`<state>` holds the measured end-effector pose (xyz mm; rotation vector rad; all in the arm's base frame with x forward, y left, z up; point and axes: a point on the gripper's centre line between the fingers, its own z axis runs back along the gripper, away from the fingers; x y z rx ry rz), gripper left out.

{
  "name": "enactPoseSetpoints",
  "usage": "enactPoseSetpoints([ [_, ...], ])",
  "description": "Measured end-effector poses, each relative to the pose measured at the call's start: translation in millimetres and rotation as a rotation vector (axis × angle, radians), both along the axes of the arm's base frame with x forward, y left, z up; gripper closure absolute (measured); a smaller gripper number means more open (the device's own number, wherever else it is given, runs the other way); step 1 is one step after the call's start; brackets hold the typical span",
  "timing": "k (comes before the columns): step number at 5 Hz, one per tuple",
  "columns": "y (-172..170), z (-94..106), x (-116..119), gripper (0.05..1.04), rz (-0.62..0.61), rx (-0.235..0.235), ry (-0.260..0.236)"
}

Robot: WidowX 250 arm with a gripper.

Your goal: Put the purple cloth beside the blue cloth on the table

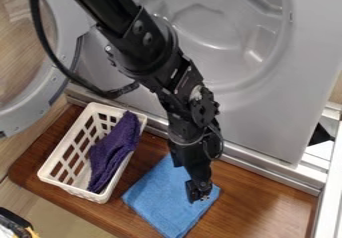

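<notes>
The end effector point(199, 191) hangs low over the right part of the blue cloth point(157, 194); whether it is open or closed, or touches the cloth, I cannot tell. The purple cloth point(112, 153) lies off to its left and somewhat farther back, inside a white plastic basket point(83, 192). That leftward offset is what the coming move turns on: the end effector should probably rise, cross the blue cloth and the basket's right wall, then come down from above. The purple cloth's long axis slants from far right to near left, roughly along the basket's own length, and its far end bunches up against the right side. Gripping a fold near the middle looks sensible; the slatted wall could snag a trailing corner on the way out.

The blue cloth is spread out on the wooden tabletop point(257, 199), with bare wood to its right that could take the purple one. Beyond stands a grey laundry machine point(267, 117), its round door point(21, 114) swung open at far left.
</notes>
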<state>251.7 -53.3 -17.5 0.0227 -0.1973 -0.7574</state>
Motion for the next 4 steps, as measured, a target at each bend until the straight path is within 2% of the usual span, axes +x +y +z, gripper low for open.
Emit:
enactPoseSetpoints([
  [1, 0.6, -4.2, -2.7, 0.084, 0.005, 0.003, 0.018],
  [2, 2.3, 3.5, -2.4, 0.084, 0.01, 0.01, 0.0],
  [4, 13.7, 40.4, -0.4, 0.084, 0.06, 0.005, -0.085],
])
